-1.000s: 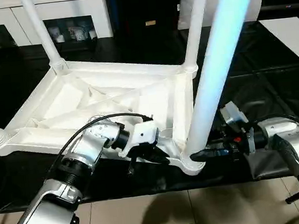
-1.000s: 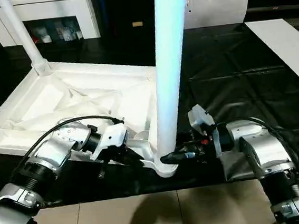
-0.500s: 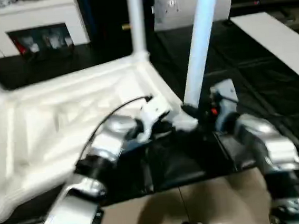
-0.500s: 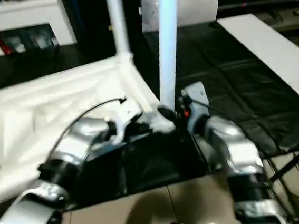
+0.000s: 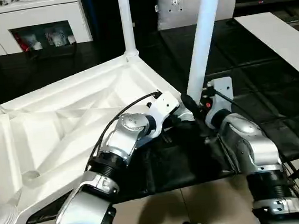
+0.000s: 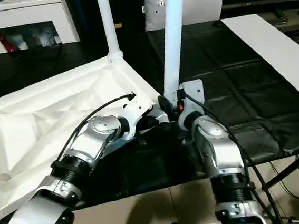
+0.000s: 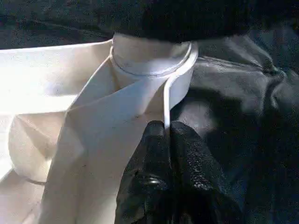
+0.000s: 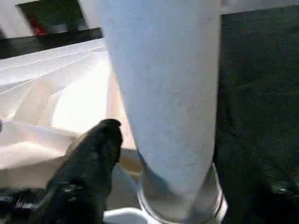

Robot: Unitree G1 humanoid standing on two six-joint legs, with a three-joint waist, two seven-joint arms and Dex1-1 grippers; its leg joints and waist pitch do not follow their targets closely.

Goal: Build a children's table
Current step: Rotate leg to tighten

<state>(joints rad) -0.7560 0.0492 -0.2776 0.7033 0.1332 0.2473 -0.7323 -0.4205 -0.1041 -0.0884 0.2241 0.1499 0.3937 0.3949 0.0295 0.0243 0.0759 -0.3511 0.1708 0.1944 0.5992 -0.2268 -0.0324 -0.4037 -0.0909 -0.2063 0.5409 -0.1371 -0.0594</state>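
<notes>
Centre frame: left gripper (image 7: 166, 140) clamped on table top (image 5: 61, 126) rim; right gripper (image 5: 188, 104) beside the leg (image 5: 202, 38), jaw state unclear.

the upturned table top (image 5: 61, 126) covers the black mat (image 5: 252, 81) on the robot's left, its ribbed underside open from above. upright legs (image 5: 205, 32) rise from its sockets at the near right and far right corners and block passage there. the left gripper (image 7: 164, 135), fingers together on the thin rim, and the right gripper (image 5: 191, 105), beside the near leg's base, crowd that corner. to the right the mat lies bare up to a flat white board (image 5: 280, 36). a cabinet (image 5: 35, 22) closes the far side.
</notes>
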